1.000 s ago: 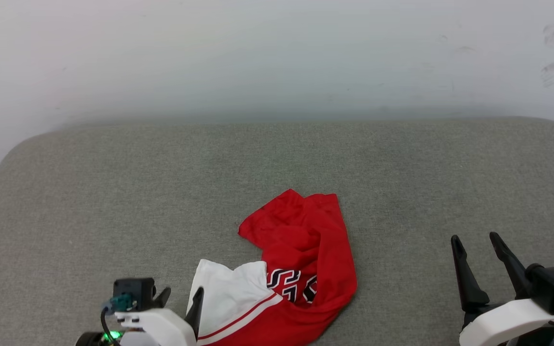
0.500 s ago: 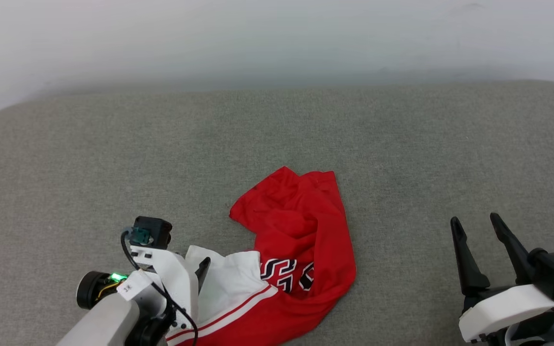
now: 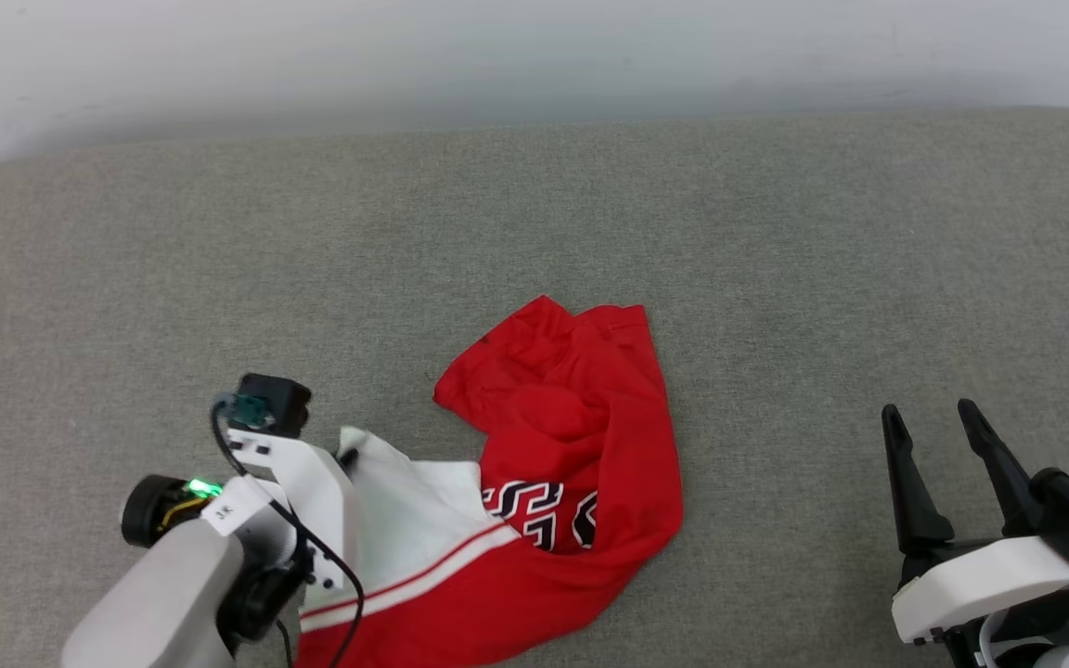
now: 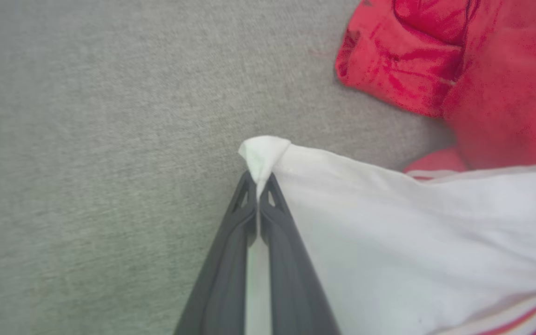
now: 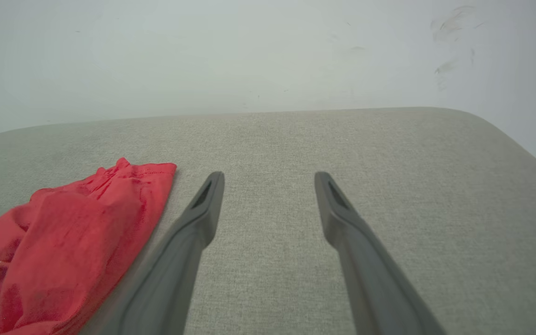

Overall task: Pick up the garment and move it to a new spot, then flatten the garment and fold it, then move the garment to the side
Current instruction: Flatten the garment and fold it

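Observation:
The garment [image 3: 572, 455] lies crumpled near the front middle of the grey cushion [image 3: 534, 232]: red body, white sleeve [image 3: 395, 501] with striped trim, black letters showing. My left gripper [image 3: 346, 456] is shut on the far corner of the white sleeve [image 4: 263, 153]; in the left wrist view both fingers [image 4: 235, 242] pinch the white cloth between them. The red part [image 4: 435, 60] lies beyond it to the right. My right gripper [image 3: 929, 417] stands open at the front right, well apart from the garment [image 5: 72, 246], with bare cushion between its fingers [image 5: 203, 218].
A pale wall [image 3: 534, 56] runs behind the cushion's far edge. The cushion's rounded corners show at far left and far right [image 5: 482, 125]. Bare grey fabric spreads behind and to both sides of the garment.
My left gripper has moved forward onto the white sleeve's corner and shut on it. The head camera has tilted down, shifting the whole picture. The right gripper has stayed open.

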